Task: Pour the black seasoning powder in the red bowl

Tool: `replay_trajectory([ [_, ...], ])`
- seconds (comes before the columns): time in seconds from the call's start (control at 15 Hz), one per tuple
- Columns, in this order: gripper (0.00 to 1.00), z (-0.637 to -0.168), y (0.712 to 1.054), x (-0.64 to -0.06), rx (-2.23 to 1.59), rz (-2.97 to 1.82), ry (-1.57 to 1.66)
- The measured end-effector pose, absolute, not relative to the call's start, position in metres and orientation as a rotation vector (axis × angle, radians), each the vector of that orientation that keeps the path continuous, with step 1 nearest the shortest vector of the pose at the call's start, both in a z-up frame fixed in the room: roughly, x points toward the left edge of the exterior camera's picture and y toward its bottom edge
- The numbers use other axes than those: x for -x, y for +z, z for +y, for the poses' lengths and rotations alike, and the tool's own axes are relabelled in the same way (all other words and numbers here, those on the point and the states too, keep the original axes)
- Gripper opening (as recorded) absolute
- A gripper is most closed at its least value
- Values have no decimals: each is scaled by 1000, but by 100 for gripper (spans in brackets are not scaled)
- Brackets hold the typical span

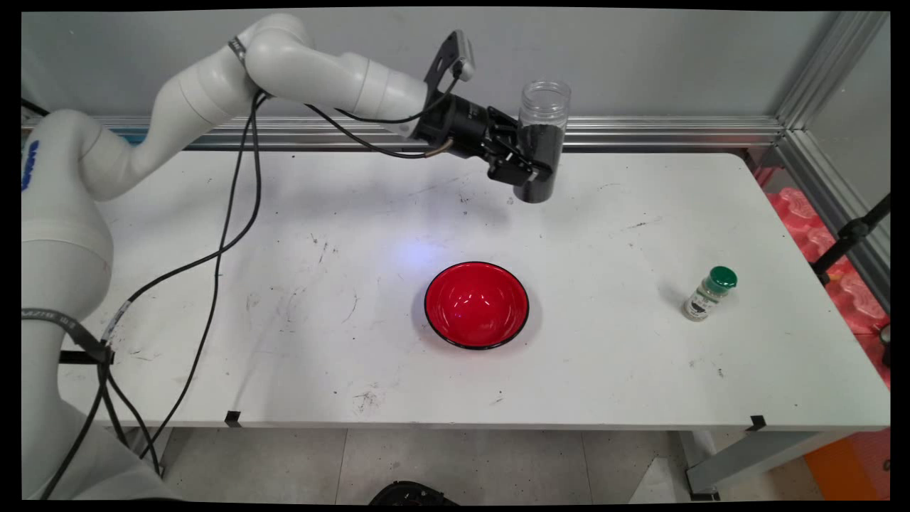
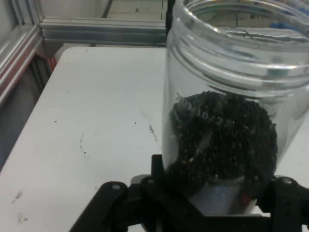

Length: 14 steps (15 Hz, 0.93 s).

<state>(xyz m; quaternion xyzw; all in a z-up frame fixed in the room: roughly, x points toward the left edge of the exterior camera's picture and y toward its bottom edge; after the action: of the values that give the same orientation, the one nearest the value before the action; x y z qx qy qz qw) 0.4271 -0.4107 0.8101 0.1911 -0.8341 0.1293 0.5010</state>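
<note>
Main view: claw [image 1: 532, 158] grips an open jar [image 1: 542, 139] of dark grains (upright), above the tabletop [image 1: 298, 299], beyond the empty red bowl [image 1: 476, 304].

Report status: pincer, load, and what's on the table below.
Pincer shut on open clear jar, held upright above the table's far side. Jar part full of dark grains. Red bowl below, nearer. Green-capped bottle far right.

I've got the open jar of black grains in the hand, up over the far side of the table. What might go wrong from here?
1. The clear jar has no lid and is about half full of dark grains; a tilt may spill them on the white table, since the red bowl isn't beneath it.
2. The hand grips only the jar's lower part, so it might slip.
</note>
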Motion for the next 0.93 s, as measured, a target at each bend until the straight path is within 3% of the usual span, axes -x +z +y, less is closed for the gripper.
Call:
replay_trajectory([
  [0.93, 0, -388, 823, -460, -294, -2116, 405],
])
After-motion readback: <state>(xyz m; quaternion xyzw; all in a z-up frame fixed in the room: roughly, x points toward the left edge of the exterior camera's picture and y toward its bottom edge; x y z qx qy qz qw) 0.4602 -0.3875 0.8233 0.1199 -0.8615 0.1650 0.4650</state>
